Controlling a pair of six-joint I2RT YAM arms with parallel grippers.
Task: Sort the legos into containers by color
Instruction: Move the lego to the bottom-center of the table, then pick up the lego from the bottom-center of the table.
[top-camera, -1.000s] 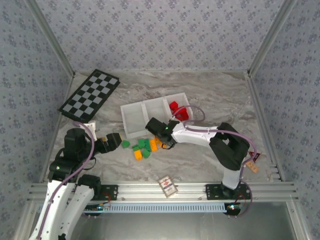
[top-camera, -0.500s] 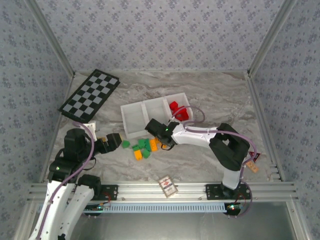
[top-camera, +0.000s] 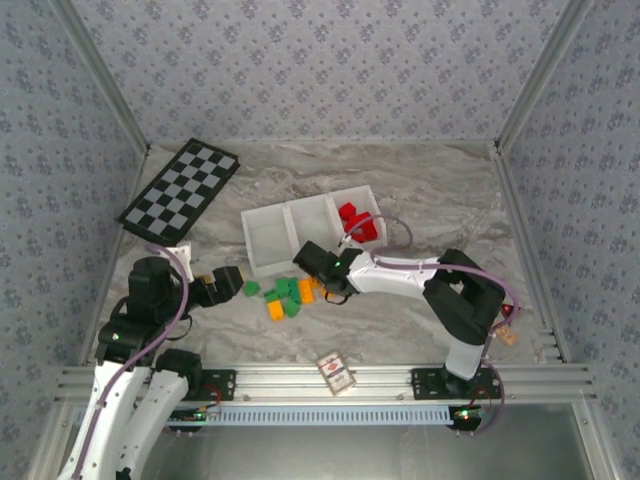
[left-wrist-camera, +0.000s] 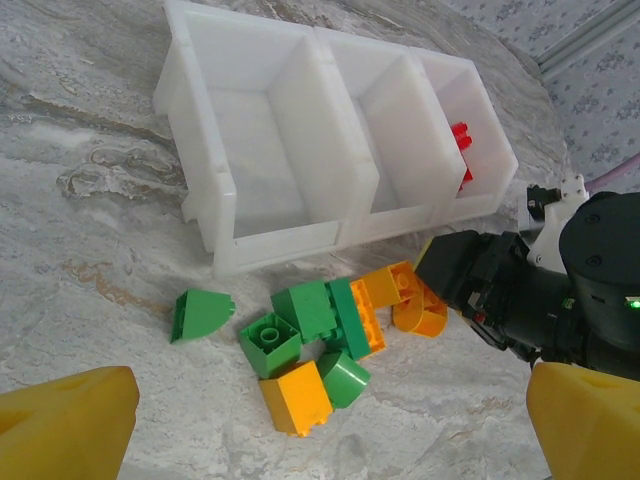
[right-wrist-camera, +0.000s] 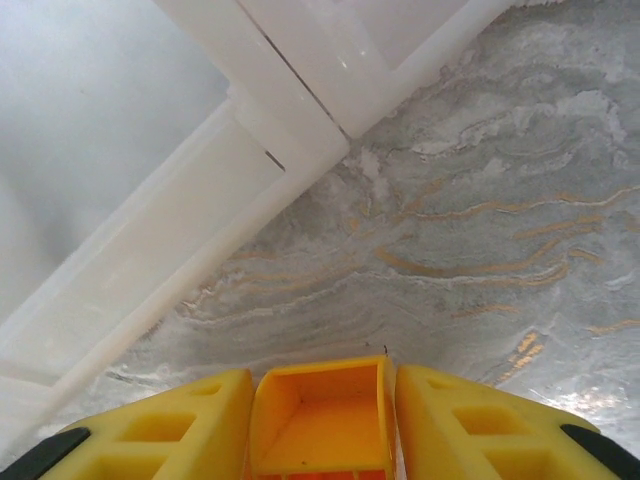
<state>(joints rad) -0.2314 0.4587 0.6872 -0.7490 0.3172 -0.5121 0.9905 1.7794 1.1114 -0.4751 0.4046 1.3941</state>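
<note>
Worktop (top-camera: 430, 190): a grey marbled slab with patterned panels standing along its left, far and right edges.
Tray (left-wrist-camera: 280, 243): three white open compartments in a row near the middle of the worktop. It sits askew, with its left end closer to the near edge.
Right compartment (left-wrist-camera: 478, 100): holds the red legos (left-wrist-camera: 460, 140), several piled together against its right side.
Loose legos (left-wrist-camera: 270, 343): green and orange bricks clustered on the worktop between the tray's near wall and the near edge, a little left of centre. Most of them touch one another.
Green wedge (left-wrist-camera: 200, 313): lies on its own just left of the cluster, on the side toward the left gripper.
Right gripper (right-wrist-camera: 322, 390): stretched leftward across the worktop to the right end of the cluster, just beside the tray's near wall. Its yellow fingers (right-wrist-camera: 160, 430) are clamped on an orange brick.
Orange brick (right-wrist-camera: 320, 425): squeezed between the two fingers with its hollow side toward the wrist camera. Whether it touches the worktop cannot be told.
Left gripper (top-camera: 236, 280): high over the worktop left of the cluster and pointed at it. Its fingertips (left-wrist-camera: 65, 425) are spread wide apart and grip nothing.
Checkerboard (top-camera: 180, 190): lies flat in the far-left corner, well apart from the tray.
Card box (top-camera: 336, 372): a small red-patterned box at the near edge, roughly midway between the two arm bases.
</note>
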